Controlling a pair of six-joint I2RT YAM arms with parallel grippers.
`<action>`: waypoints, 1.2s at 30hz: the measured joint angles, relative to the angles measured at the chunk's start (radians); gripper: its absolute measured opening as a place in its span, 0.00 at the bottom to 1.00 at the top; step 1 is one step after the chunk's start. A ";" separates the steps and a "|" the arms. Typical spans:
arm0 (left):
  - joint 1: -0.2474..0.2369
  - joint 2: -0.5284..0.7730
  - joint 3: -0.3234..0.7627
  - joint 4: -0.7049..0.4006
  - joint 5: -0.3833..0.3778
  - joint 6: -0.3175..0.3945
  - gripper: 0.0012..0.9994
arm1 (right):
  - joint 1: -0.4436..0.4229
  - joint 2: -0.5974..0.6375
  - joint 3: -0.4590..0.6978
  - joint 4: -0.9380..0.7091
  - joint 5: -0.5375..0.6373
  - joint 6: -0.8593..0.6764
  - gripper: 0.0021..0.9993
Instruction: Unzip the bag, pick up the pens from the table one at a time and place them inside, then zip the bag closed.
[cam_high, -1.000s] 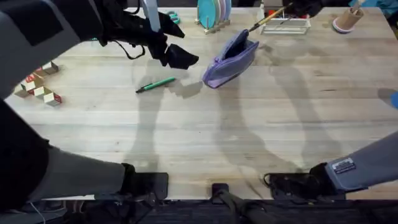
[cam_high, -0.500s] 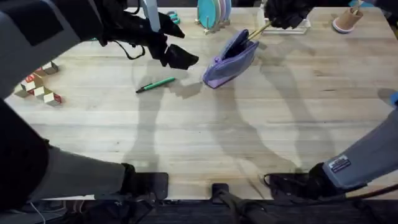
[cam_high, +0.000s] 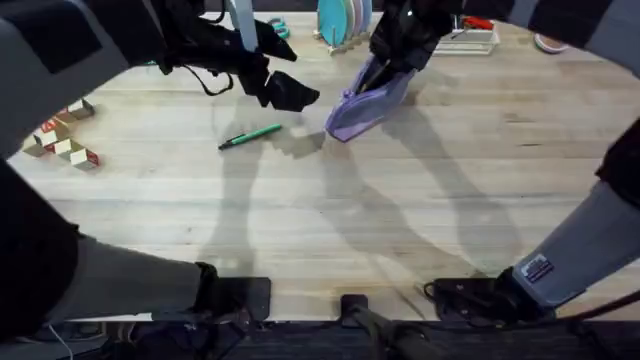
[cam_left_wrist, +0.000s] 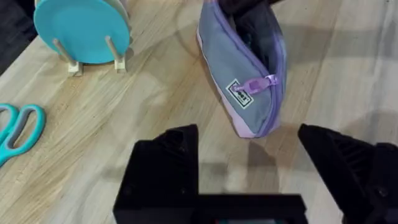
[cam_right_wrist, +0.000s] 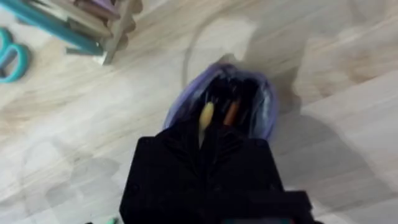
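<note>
The right tool (cam_high: 398, 48) gripped the tan pen (cam_right_wrist: 206, 118) over the open bag (cam_high: 365, 100). The left tool (cam_left_wrist: 249, 155) was open. The green pen (cam_high: 250, 136) lay on the bench (cam_high: 400, 220).

A: Arms? Colours?
B: Left arm (cam_high: 60, 60) grey shell, black gripper (cam_high: 285, 92), black cable loops. Right arm (cam_high: 590, 240) grey, white label sticker.
A: Bases?
B: Black, near edge.

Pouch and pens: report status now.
Right gripper at the open pouch mouth, tan pen between its fingers, tip inside. Left gripper open, empty, beside pouch. Green pen on the table. Nothing in the way.
</note>
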 joint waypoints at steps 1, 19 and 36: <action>0.000 0.000 0.000 0.000 0.000 0.000 0.99 | 0.008 0.000 0.000 -0.002 0.000 0.009 0.03; 0.000 0.000 0.000 0.000 0.000 0.000 0.99 | 0.027 0.000 0.000 -0.007 -0.003 0.062 0.83; 0.000 0.000 0.000 0.000 0.000 0.000 0.99 | 0.027 0.000 0.000 -0.010 -0.003 0.061 1.00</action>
